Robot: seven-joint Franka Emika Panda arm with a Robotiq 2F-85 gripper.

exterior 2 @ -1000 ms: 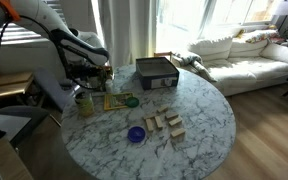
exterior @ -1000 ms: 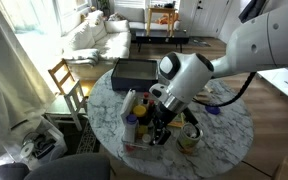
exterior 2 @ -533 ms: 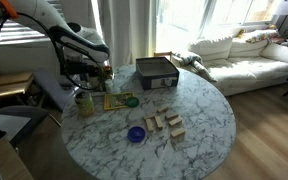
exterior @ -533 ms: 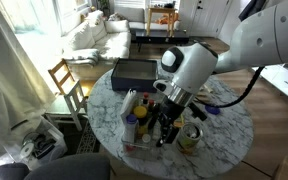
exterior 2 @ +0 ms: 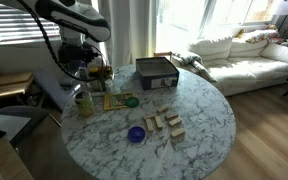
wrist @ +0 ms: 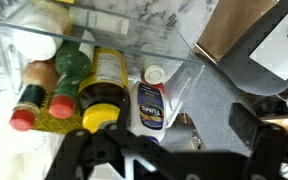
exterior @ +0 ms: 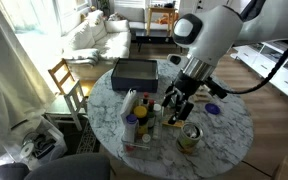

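My gripper (exterior: 174, 108) hangs open and empty above the round marble table (exterior: 230, 131), beside a clear plastic tray (exterior: 131, 128) of bottles. In the wrist view the gripper (wrist: 174, 135) sits low in the picture, one dark finger (wrist: 247, 124) to the right. Nearest to it is a white Tums bottle (wrist: 151, 102) standing in the tray. Next to that stand a yellow-capped bottle (wrist: 102, 92) and two red-capped ones (wrist: 42, 100). A tin can (exterior: 189, 137) stands just below the gripper in an exterior view. In an exterior view the gripper (exterior 2: 81, 68) is partly hidden by the arm.
On the table are a dark box (exterior 2: 156, 72), a blue bowl (exterior 2: 136, 134), several wooden blocks (exterior 2: 165, 124), a yellow-green card (exterior 2: 115, 101) and a can (exterior 2: 84, 103). A wooden chair (exterior: 66, 80) stands by the table's edge. A white sofa (exterior 2: 239, 50) lies beyond.
The arm has risen and is still above the tray. The gripper sits higher than before. Its jaws stay open. Nothing on the table has moved.
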